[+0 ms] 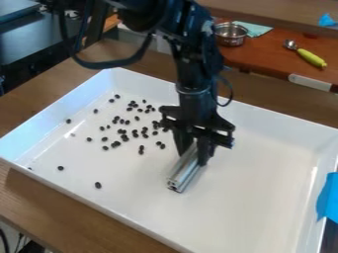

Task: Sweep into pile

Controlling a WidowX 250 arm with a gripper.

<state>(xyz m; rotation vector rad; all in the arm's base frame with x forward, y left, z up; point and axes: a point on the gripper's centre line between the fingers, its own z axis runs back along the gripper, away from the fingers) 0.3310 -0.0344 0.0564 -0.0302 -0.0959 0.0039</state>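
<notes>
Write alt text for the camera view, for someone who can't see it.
A black robot hand grips a silvery metal bar inside a white rectangular tray, with small dark bean-like pieces scattered at picture left. The tray sits on a brown wooden table.

Support inspected: flat, brown wooden table (63, 215) — one glossy white, rectangular tray with raised walls (264, 197) rests directly on it.

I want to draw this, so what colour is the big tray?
The tray is white, best seen in the camera view.
</notes>
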